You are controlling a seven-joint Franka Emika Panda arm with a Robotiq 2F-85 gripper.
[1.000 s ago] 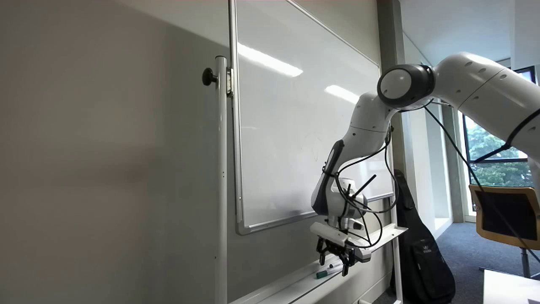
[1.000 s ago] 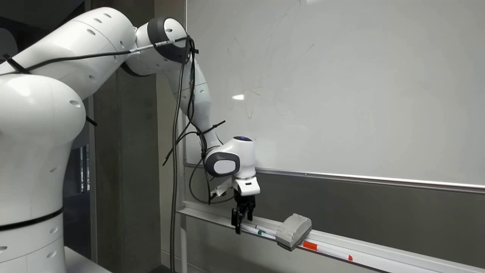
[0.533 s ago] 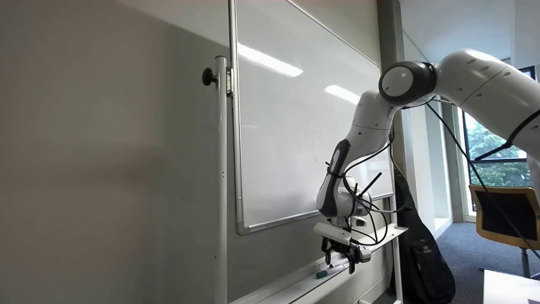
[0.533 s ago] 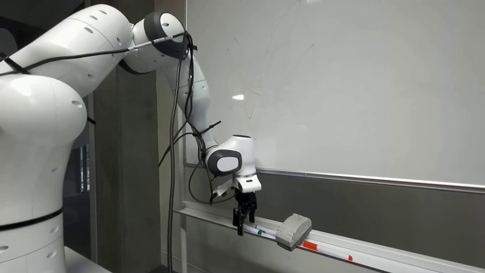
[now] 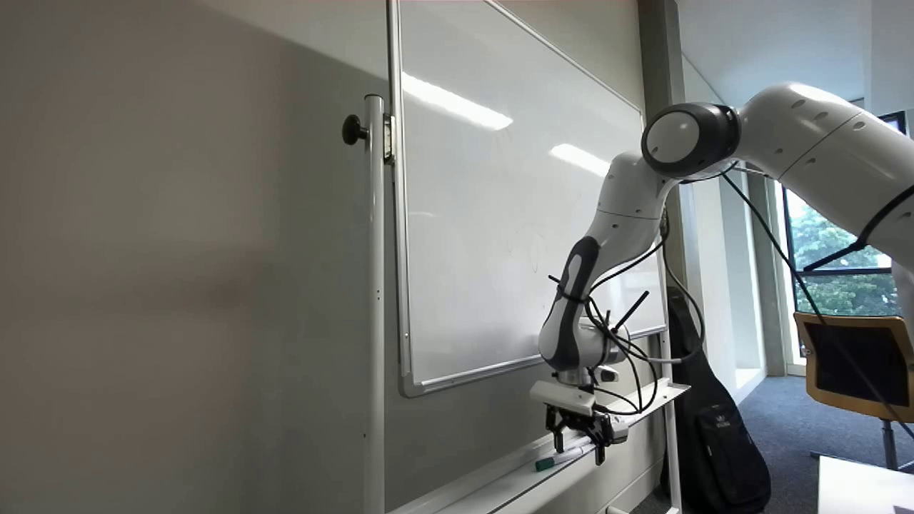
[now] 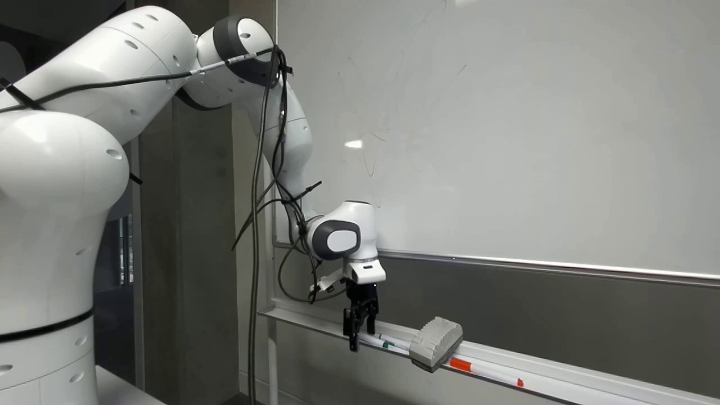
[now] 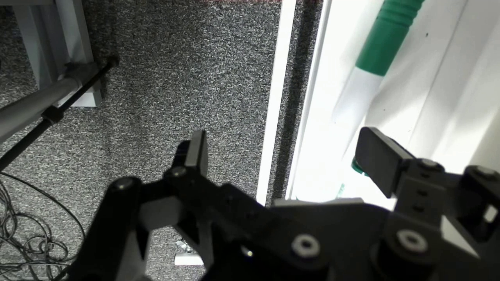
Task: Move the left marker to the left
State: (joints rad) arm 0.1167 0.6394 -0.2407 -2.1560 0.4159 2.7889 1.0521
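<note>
A large whiteboard (image 6: 534,124) stands across both exterior views. Before it, a white robot arm (image 5: 628,207) is bent downward, entering at the upper right of the frame in an exterior view. Below the board runs a narrow white ledge (image 6: 562,374), which also fills the right side of the wrist view beside grey carpet (image 7: 203,78). Only an exterior view shows, at lower right, a black guitar-shaped case (image 5: 714,428), its pale logo and lettering too small to read, and a wood-framed chair (image 5: 875,350) at the right edge. The black gripper (image 7: 283,156) points down, jaws spread wide; in the wrist view the finger at frame left hangs over carpet, the one at frame right over the ledge. A grey eraser (image 6: 436,343), lower right of centre, shows in both exterior views, and an orange-capped marker (image 6: 489,372) just right of it appears in only one. The task's green-capped marker (image 7: 384,43) lies on the ledge beneath the gripper: in the wrist view it slants from the upper right down toward the gap between the fingers, nearest the right-hand one, though whether they touch I cannot tell. Another white marker (image 6: 399,342) lies between gripper and eraser. Green lettering (image 7: 340,190), only in the wrist view, is too blurred to read.
</note>
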